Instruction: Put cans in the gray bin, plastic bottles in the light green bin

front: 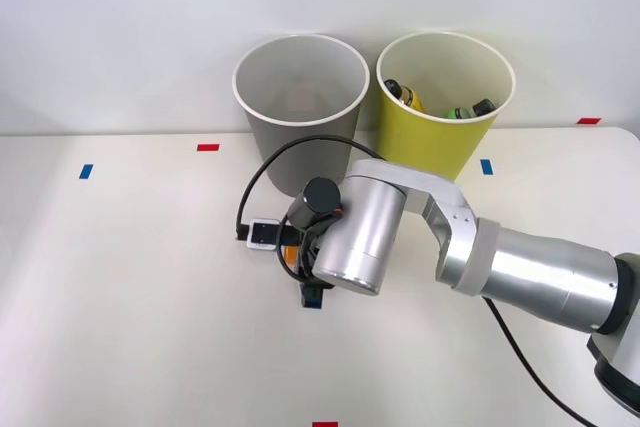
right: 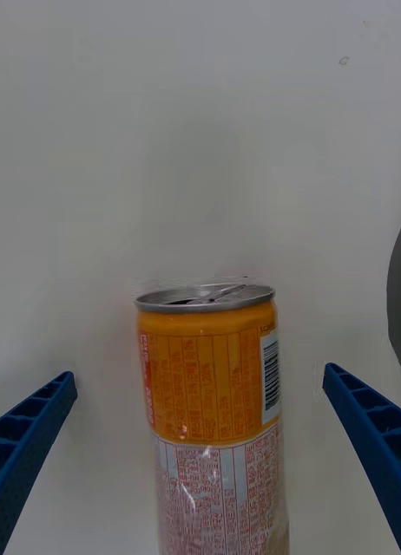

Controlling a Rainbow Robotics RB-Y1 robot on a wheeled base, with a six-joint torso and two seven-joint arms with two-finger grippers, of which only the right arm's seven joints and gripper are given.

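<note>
1. The can (right: 209,425) lies on the white table (front: 120,287), seen in the wrist view between the two blue fingers (right: 27,442), with clear space on each side and nothing touching it. Its silver rim and opened tab face away from the wrist; an orange band comes next, then a pinkish-white speckled body.
2. A barcode runs along one edge of the orange band; the rest is small print too fine to read.
3. The right gripper (front: 313,294) is spread wide and holds nothing, low over the table just in front of the bins.
4. The gray bin (front: 300,112) stands upright at the table's far side; what lies inside cannot be told.
5. The light green bin (front: 445,112) stands just beside it, on the robot's right, with plastic bottles (front: 405,94) inside: one yellow, another green, both with dark caps.
6. Blue and red tape marks (front: 207,147) dot the table.
</note>
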